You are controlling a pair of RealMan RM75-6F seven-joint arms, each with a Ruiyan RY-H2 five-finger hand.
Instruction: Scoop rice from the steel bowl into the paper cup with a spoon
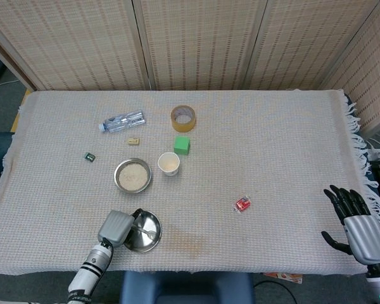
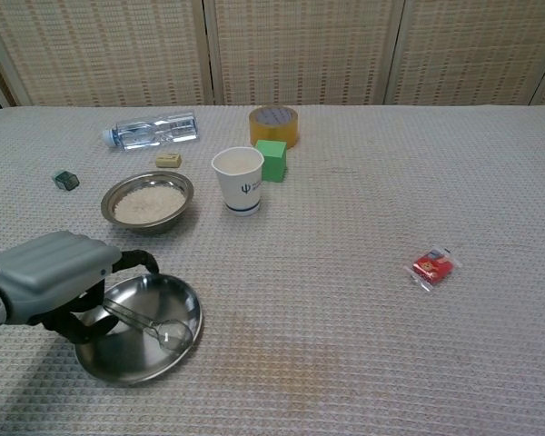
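head view: left hand has let go of the spoon in the dish, near of the rice bowl; cup just right of the bowl. right hand idle, fingers spread, far right.

chest view: spoon bowl lies in the dish; cup looks filled, scooping likely done. right hand unseen here.

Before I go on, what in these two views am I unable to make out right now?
- Rice level in the paper cup: chest view shows only its side; in the head view the inside is too small.
- Right hand: absent from the chest view; partly cut off at the head view's edge.
- Small dark object: too small to identify.
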